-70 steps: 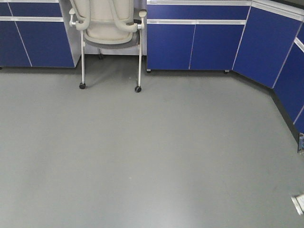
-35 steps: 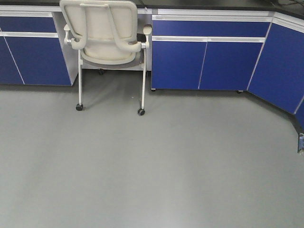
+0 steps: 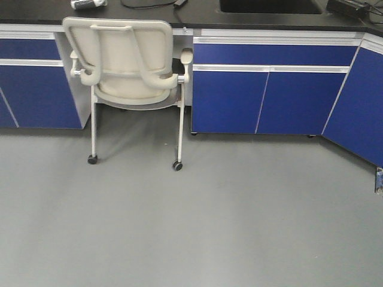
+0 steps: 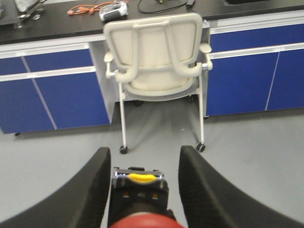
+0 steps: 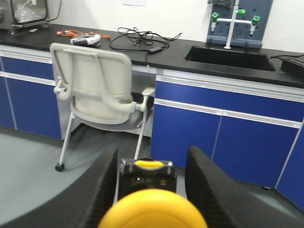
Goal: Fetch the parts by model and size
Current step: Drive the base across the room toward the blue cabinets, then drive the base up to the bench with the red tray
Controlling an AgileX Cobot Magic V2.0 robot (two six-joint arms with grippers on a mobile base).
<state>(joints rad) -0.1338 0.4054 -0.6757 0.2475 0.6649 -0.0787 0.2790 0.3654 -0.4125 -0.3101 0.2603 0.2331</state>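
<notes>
Front view first: a cream wheeled chair point(image 3: 122, 60) is tucked against a black countertop point(image 3: 197, 17), with blue cabinets point(image 3: 281, 98) running to the right and wide grey floor point(image 3: 209, 227) in the foreground. No arm, no gripper and no switch shows here.

Over to the left wrist view: the left gripper point(image 4: 144, 151) points at the back of the chair. Between its two black fingers point(image 4: 88, 190) sits the red-capped switch point(image 4: 142, 221), cap toward the camera at the bottom edge, with its black body reaching forward to a silver end that has a yellow tab. It's up off the floor and clasped between the fingers. The left finger touches the body and a sliver of floor shows on the right side, while the grip on the cap is cut off by the frame.

Now the right wrist view: same story. The right gripper point(image 5: 152, 154) grasps the yellow-capped switch point(image 5: 152, 211), whose big yellow cap fills the bottom and whose black body sits between the fingers. Beyond it are the chair on the left, a sink point(image 5: 228, 57) on the right, and loose cables point(image 5: 142, 39) on the counter.
</notes>
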